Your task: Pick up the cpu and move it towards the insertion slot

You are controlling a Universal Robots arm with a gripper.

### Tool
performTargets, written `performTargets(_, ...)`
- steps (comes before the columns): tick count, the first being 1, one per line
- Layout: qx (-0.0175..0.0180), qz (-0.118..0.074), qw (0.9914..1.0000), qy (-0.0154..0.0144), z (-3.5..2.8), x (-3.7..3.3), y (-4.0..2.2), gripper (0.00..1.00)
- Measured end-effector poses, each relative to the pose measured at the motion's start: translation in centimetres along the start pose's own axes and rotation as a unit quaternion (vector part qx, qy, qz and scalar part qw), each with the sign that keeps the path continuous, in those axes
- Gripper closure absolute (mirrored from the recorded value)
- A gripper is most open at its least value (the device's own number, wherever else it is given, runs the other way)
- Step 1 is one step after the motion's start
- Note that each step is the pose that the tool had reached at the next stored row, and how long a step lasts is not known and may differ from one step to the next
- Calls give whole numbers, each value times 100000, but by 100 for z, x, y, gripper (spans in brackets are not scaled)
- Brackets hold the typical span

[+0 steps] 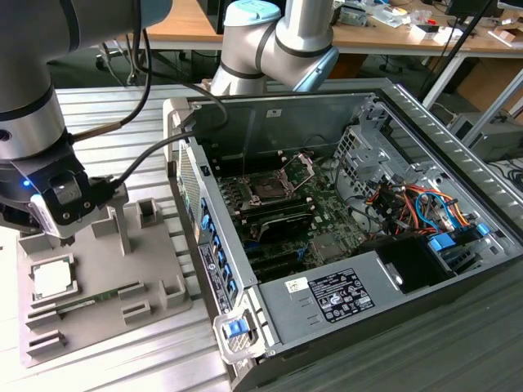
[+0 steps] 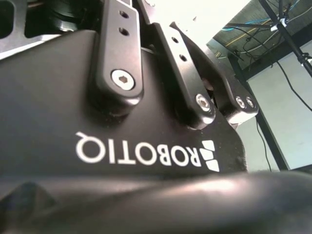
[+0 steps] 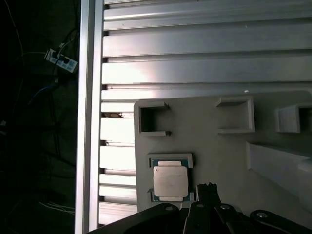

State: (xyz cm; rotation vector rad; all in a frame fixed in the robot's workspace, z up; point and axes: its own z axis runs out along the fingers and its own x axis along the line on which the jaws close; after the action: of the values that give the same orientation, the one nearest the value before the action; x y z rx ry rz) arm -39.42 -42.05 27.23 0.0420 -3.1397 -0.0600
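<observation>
The cpu is a small flat square chip with a pale silver top. It lies in a shallow seat on the grey plastic tray at the exterior view's left. My gripper hangs a short way above the tray, just behind the cpu and apart from it. In the first wrist view the cpu lies flat on the tray, close to the dark edge of the gripper. The insertion slot sits on the motherboard inside the open computer case, its silver bracket hinged up.
The open computer case lies on its side on the ribbed aluminium table, at the exterior view's right of the tray. Raised blocks and a tall post stand on the tray near the gripper. Cables run from the arm toward the case.
</observation>
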Motion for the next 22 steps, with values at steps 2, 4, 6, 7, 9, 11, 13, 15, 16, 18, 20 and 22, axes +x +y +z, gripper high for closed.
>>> performTargets(2,1,-5,100000,-3,6,0,-4,89)
performTargets(4,2,-12,100000,1,10,0,-7,89)
performTargets(6,1,-18,100000,2,15,1,-10,89)
performTargets(7,0,-22,100000,0,17,0,-12,89)
performTargets(9,2,-25,100000,1,22,1,-14,89)
performTargets(11,4,-32,100000,7,26,1,-17,89)
performTargets(13,4,-38,100000,2,33,1,-20,89)
performTargets(15,1,-45,100000,4,38,1,-22,89)
performTargets(16,2,-46,100000,3,43,2,-24,89)
performTargets(18,1,-50,100000,3,49,2,-28,89)
performTargets(20,-8,-55,100000,-9,56,2,-32,89)
performTargets(22,0,-57,100000,3,61,4,-39,89)
